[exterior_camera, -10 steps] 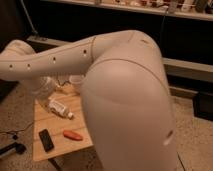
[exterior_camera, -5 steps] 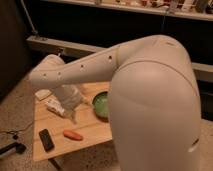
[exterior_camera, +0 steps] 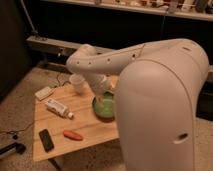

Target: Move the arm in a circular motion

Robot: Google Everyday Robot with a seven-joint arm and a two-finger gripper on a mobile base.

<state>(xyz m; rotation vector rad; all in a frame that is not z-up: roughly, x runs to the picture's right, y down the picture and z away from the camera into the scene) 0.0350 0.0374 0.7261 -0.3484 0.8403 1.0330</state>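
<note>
**One high view over the arm's shoulder**

A single camera looks down and forward from just behind the arm (exterior_camera: pixel 165 100), whose bulky near segment fills the right half. Past it, lower left, lies the desk (exterior_camera: pixel 90 130), seen from above at an angle. A dark wall with a shelf closes the background. The tool is in view.

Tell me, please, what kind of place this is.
Probably an indoor lab or workshop. The arm reaches over a small wooden table on a speckled floor, and a long shelf of small items runs along the dark back wall. The gripper is in view.
</note>
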